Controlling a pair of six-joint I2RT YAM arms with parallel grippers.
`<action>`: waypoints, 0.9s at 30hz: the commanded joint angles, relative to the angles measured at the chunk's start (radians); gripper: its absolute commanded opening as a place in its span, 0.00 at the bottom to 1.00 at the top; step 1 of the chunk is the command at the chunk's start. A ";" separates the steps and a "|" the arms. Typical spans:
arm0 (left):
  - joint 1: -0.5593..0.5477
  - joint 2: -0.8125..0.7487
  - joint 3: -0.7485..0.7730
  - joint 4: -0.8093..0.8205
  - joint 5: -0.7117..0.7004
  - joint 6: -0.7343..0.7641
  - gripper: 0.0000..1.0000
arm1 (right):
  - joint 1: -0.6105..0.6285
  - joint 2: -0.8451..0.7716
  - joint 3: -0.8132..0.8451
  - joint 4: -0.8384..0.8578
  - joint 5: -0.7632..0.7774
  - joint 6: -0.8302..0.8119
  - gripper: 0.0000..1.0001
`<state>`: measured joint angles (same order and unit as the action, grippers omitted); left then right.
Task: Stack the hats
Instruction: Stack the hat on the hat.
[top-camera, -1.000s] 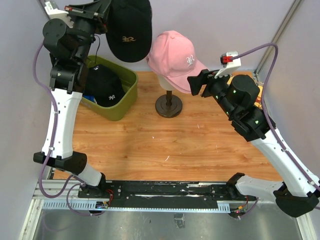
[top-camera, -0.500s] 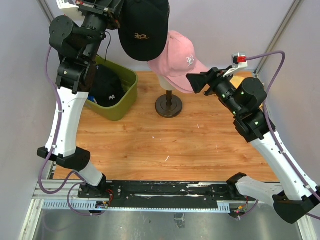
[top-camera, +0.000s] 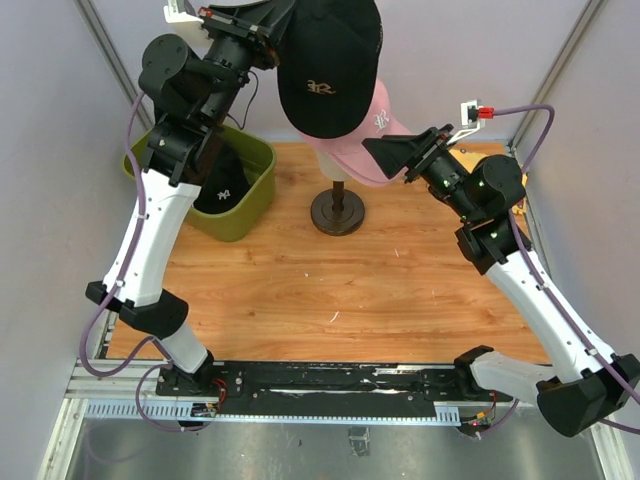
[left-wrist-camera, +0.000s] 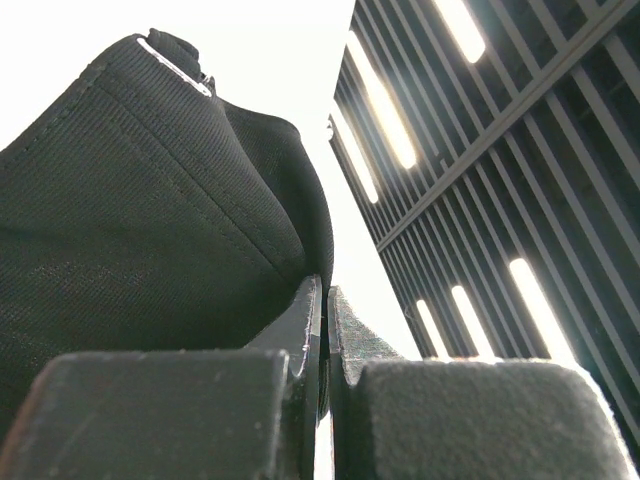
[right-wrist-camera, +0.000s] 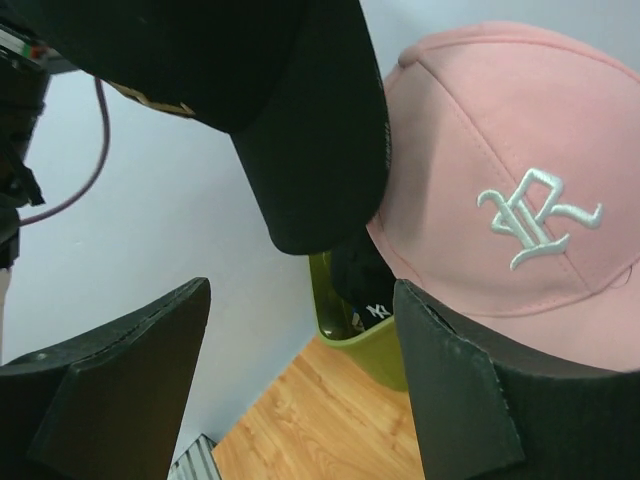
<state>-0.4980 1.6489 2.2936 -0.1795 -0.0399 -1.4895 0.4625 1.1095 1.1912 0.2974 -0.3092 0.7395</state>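
Note:
A black hat (top-camera: 330, 70) with a small logo hangs high in the top view, overlapping the pink hat (top-camera: 378, 115) that sits on the mannequin head. My left gripper (top-camera: 283, 22) is shut on that black hat's edge; in the left wrist view the fabric (left-wrist-camera: 150, 220) is pinched between the closed jaws (left-wrist-camera: 325, 290). My right gripper (top-camera: 392, 155) stands open beside the pink hat's brim, holding nothing. In the right wrist view (right-wrist-camera: 300, 300) its right finger lies against the pink hat (right-wrist-camera: 500, 200), below the black hat (right-wrist-camera: 300, 120). Another black hat (top-camera: 225, 185) lies in the bin.
The olive-green bin (top-camera: 255, 200) stands at the back left, seen past the fingers in the right wrist view (right-wrist-camera: 365, 345). The mannequin's dark round stand (top-camera: 337, 212) rests on the wooden table (top-camera: 330, 290). Grey walls close in behind and on both sides.
My left arm has swung the black hat rightward until it overlaps the pink hat. My right gripper has risen toward the pink brim and opened wider.

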 joint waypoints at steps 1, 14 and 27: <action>-0.039 0.006 0.030 0.074 -0.032 -0.015 0.01 | -0.049 0.016 -0.035 0.220 -0.092 0.139 0.75; -0.110 0.028 0.035 0.092 -0.054 -0.029 0.01 | -0.074 0.078 -0.097 0.431 -0.135 0.299 0.75; -0.129 0.027 -0.019 0.114 -0.067 -0.049 0.00 | -0.077 0.184 -0.150 0.736 -0.154 0.540 0.67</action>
<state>-0.6132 1.6787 2.2852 -0.1242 -0.0929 -1.5230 0.3985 1.2736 1.0546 0.8650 -0.4427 1.1736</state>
